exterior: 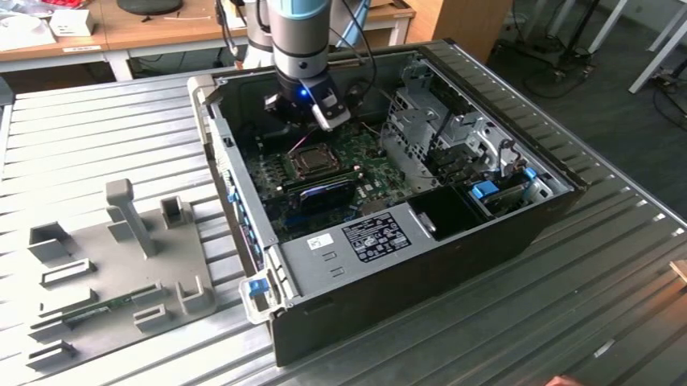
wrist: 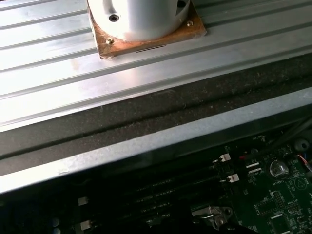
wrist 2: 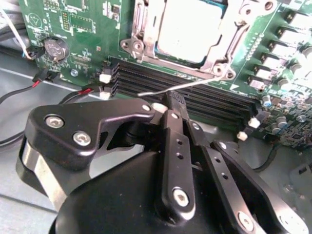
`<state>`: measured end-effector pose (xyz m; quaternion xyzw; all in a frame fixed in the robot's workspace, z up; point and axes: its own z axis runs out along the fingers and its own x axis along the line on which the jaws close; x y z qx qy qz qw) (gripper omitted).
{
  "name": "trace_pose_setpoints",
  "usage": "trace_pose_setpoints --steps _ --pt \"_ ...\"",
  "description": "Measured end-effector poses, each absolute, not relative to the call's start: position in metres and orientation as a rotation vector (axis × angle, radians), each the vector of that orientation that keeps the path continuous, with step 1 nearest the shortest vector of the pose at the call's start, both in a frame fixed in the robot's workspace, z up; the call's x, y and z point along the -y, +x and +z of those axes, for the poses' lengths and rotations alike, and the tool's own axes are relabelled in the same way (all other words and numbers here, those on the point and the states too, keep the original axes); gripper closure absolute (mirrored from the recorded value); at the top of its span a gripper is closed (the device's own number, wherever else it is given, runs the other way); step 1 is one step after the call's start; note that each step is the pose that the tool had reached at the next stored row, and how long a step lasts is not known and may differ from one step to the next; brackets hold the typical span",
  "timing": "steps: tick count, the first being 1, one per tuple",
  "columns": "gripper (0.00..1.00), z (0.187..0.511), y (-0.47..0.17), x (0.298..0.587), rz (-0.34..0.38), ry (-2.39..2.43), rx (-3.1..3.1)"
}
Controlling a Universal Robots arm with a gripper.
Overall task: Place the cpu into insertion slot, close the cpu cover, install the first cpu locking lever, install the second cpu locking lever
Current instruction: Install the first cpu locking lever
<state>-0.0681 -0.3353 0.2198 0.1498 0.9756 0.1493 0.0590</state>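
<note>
The cpu [wrist 2: 190,27] lies pale and flat in the insertion slot [exterior: 314,161] on the green board inside the open computer case. The silvery cpu cover [wrist 2: 181,61] lies down around it, so the chip shows through its window. A thin wire locking lever [wrist 2: 197,81] slants up off the socket's corner, over the memory slots. My gripper [wrist 2: 171,100] has its black fingers together, and their tip sits right at this lever's free end. In the exterior view the gripper [exterior: 306,121] hangs just behind the socket.
Long black memory slots [wrist 2: 204,100] run beside the socket. Cables [wrist 2: 29,87] and a coin cell [wrist 2: 54,48] lie nearby. A metal drive cage [exterior: 451,137] stands on the exterior view's right, and a grey fixture plate [exterior: 118,257] on its left. The case wall [wrist: 146,146] is close.
</note>
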Motion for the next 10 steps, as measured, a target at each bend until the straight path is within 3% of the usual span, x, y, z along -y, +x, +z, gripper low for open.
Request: trace_pose_setpoints --steps 10 --pt "0.9 0.2166 -0.0672 0.3354 0.456 0.454 -2.955"
